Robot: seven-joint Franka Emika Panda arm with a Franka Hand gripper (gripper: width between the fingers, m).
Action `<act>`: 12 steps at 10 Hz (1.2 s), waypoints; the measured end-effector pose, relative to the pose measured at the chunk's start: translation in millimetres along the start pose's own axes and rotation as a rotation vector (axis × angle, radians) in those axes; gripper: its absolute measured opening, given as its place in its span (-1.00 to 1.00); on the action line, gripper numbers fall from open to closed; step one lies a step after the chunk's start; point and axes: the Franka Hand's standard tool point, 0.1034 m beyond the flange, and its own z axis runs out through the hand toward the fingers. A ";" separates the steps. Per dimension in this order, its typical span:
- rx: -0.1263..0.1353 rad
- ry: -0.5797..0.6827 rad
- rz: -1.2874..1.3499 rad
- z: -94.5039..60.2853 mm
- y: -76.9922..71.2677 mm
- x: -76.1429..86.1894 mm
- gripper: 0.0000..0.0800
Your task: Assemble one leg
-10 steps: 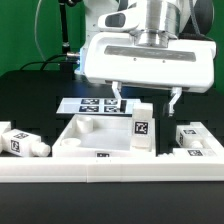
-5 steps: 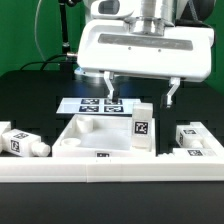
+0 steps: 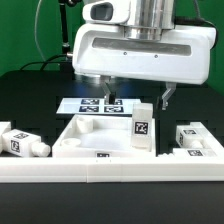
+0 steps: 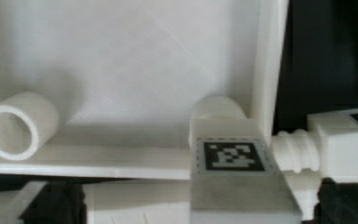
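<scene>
A leg (image 3: pixel 143 125), a small white post with a square tag on its side, stands upright at the right side of the large white tray-like piece (image 3: pixel 85 133) in the exterior view. My gripper (image 3: pixel 137 92) hangs above it, open and empty, with its fingers clear of the leg's top. In the wrist view the same leg (image 4: pixel 233 150) lies between my dark fingertips (image 4: pixel 51 205), untouched, with my gripper (image 4: pixel 197 212) above it. The tray's inner floor (image 4: pixel 140 70) and a round socket (image 4: pixel 16 128) show beside the leg.
Another leg (image 3: pixel 22 143) lies at the exterior view's left, and more white parts (image 3: pixel 196 138) lie at its right; one with a threaded end shows in the wrist view (image 4: pixel 345 150). The marker board (image 3: pixel 92 104) lies behind the tray. A white rail (image 3: pixel 110 172) runs along the front.
My gripper has risen a little and shifted toward the exterior view's left, staying open. The leg has not moved.
</scene>
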 end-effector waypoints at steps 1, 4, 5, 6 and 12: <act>0.000 0.026 -0.002 0.9 -1.7 4.9 0.62; 0.003 0.026 -0.014 4.4 -14.1 6.5 0.62; 0.003 0.026 -0.014 4.6 -13.8 6.7 0.62; 0.002 0.027 -0.015 4.5 -12.7 7.1 0.59; 0.002 0.029 0.002 4.5 -12.5 7.3 -0.29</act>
